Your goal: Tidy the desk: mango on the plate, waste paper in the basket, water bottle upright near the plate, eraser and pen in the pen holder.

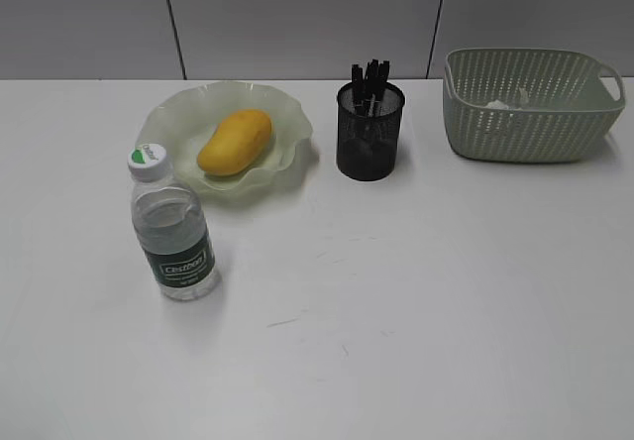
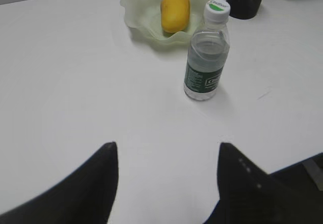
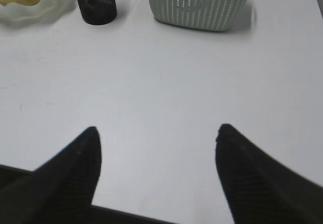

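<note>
The table (image 1: 416, 321) is plain white. The mango (image 1: 235, 142) is yellow-orange, lying on a pale green translucent plate (image 1: 287, 113) with a wavy rim. The bottle (image 1: 174, 232) is clear with a white cap marked green and a dark green label lettered in white. The pen holder (image 1: 369, 133) is black mesh with black pens (image 1: 370, 75). The basket (image 1: 530, 105) is pale sage green, perforated in a woven-look pattern. Both tools' fingers (image 2: 91, 188) (image 3: 70, 178) are black.

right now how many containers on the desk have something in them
3: the plate at back left holds the mango, the pen holder at centre holds pens, the basket at back right holds waste paper.
</note>
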Controlling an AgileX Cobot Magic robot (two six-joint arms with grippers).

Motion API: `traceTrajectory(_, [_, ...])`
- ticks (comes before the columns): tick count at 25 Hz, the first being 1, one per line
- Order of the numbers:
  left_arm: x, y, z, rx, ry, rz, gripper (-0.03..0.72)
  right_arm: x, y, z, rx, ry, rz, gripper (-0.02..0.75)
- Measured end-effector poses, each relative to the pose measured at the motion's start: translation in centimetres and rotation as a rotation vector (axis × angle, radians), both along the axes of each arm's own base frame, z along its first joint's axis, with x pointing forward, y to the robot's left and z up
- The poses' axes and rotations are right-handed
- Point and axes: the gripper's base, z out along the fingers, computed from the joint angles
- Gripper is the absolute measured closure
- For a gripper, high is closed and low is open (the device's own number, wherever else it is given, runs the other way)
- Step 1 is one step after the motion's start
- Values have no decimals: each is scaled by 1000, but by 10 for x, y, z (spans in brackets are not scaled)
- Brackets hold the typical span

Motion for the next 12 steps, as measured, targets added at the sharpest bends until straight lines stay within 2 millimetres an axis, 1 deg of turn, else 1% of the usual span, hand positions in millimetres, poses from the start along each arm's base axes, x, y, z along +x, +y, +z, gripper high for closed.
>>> traceTrajectory(1, [0,0,0,-3,1,-2,221,0,0,0,0,0,0,164])
traceTrajectory(3, [0,0,0,-5,3,-3,218,0,0,0,0,0,0,157])
traceTrajectory(12, [-1,-1,0,-7,4,-5,216,0,0,0,0,0,0,176])
